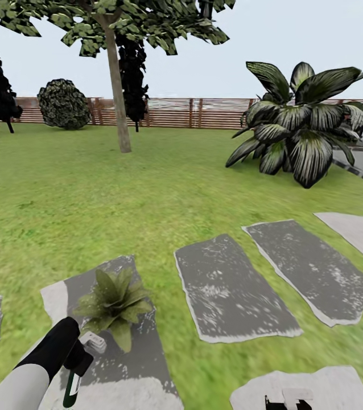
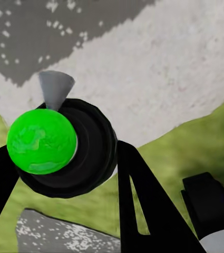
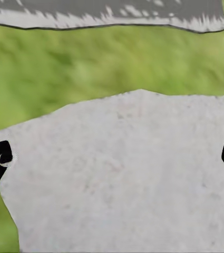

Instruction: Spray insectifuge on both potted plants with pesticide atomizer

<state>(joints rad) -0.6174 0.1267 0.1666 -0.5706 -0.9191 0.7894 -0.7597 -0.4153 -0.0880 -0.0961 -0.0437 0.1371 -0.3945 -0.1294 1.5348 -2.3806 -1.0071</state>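
holder: left pincer (image 1: pixel 78 364) clamped on the spray bottle (image 1: pixel 74 382), low at the left of the head view; bottle body hangs down from the grip.
bottle axis: near vertical; green knob on top, with a grey cone nozzle.
wrist check: left wrist view looks at the bottle's green top (image 2: pixel 42 141) with black fingers (image 2: pixel 143 205) on both sides of the dark body.
target: potted plant (image 1: pixel 113 302) stands on a grey stepping slab (image 1: pixel 141 353), just beyond the bottle's top, near it but apart; pot hidden under the leaves.
key relation: plant lies forward and slightly right of the nozzle, so likely only a short aim correction before spraying.
second plant: the large one with dark striped leaves, on the lawn at the upper right of the head view.
right pincer (image 1: pixel 287 403): fingers apart, holding nothing, over a pale slab (image 3: pixel 117 184); farther from the plant than the left.
surroundings: lawn (image 1: pixel 90 193), slat fence (image 1: pixel 176 112) behind.
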